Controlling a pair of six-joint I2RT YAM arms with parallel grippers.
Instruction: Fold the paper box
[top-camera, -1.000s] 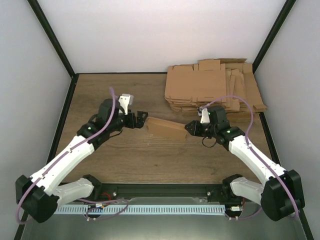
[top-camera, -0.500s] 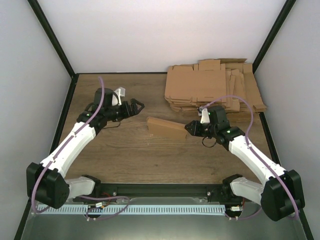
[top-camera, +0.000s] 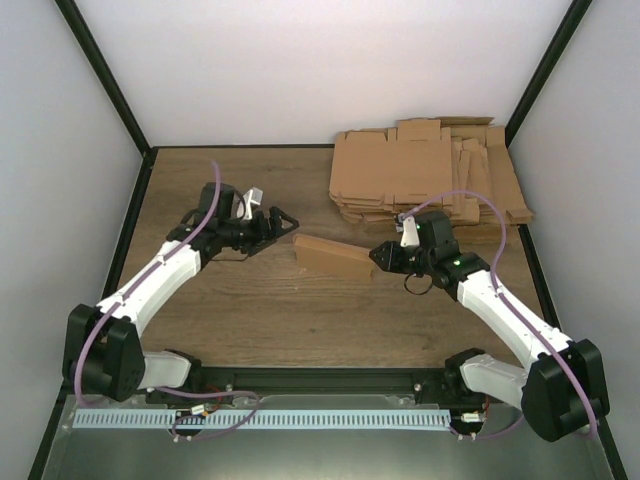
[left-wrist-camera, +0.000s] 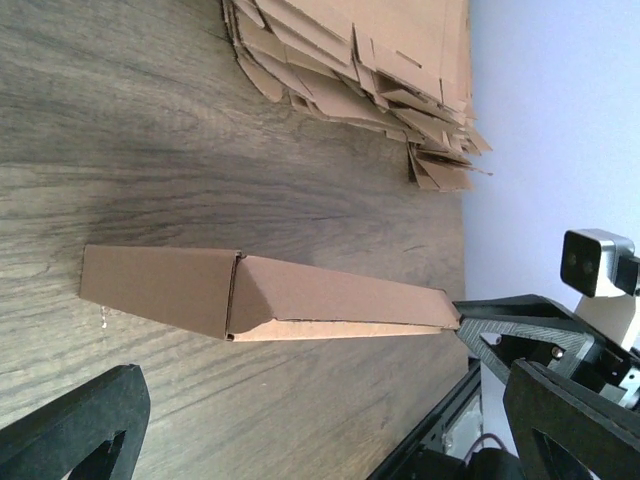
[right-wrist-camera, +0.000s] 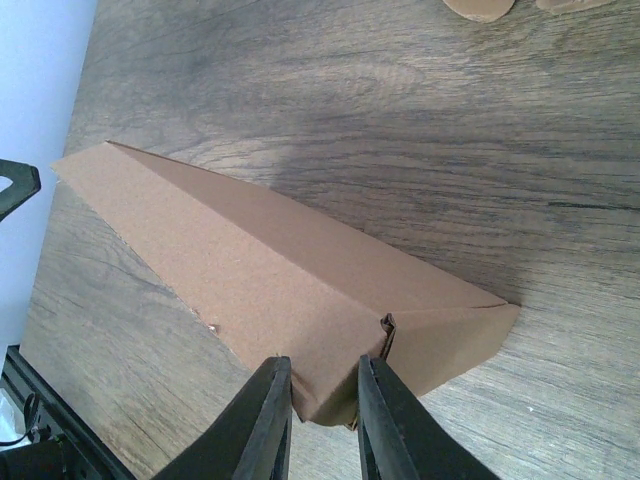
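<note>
Pinching the right end of the paper box (top-camera: 332, 257), the right gripper (top-camera: 385, 257) has its jaws narrow on the cardboard edge. Box lies mid-table on the wooden table (top-camera: 260, 320), folded into a long tapering wedge. Left gripper (top-camera: 283, 225) spread wide, holding nothing, just beside the box's left end, not touching. Pile of flat cardboard blanks (top-camera: 425, 180) at back right.

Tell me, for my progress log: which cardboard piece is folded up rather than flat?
The single paper box mid-table, one end pinched by the right gripper; the others lie flat in the far-right pile.
</note>
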